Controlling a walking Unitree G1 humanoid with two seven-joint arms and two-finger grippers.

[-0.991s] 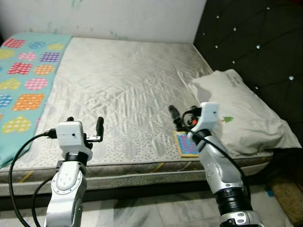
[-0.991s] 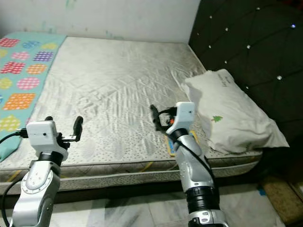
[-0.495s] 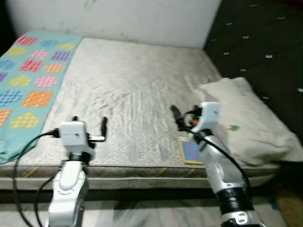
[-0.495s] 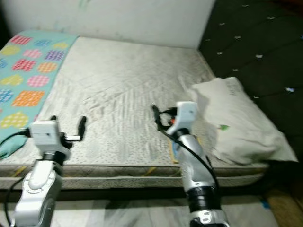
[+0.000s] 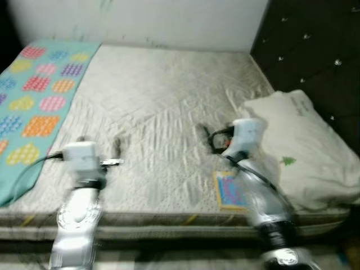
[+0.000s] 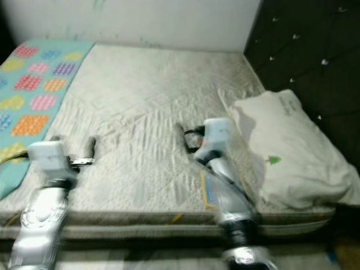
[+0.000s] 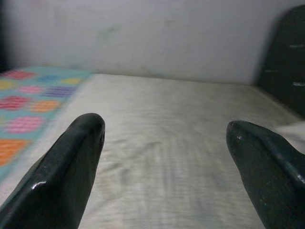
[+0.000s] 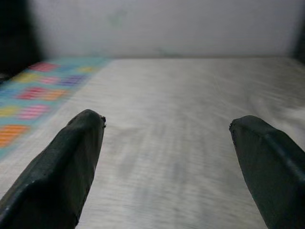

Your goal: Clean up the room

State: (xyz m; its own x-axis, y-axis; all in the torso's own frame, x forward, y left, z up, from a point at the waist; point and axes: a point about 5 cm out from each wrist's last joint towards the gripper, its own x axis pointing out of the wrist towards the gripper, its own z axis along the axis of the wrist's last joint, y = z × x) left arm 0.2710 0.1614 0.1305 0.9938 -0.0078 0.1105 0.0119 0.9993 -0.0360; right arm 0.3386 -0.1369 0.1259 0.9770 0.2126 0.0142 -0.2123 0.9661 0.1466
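A small colourful book lies flat on the grey mattress near its front edge, just left of a white pillow. My right gripper hovers open above the mattress, a little beyond the book, with nothing between its fingers. My left gripper is held open over the front left of the mattress, also holding nothing, its fingers wide apart. Both arms look blurred in the eye views.
A teal blanket with coloured patches covers the bed's left side. A dark tufted headboard rises on the right behind the pillow. A pale wall stands behind the bed. The floor shows at the foot of the bed.
The whole picture has shifted and blurred, so the camera has moved. Both grippers stay open in about the same pose over the mattress's front part.
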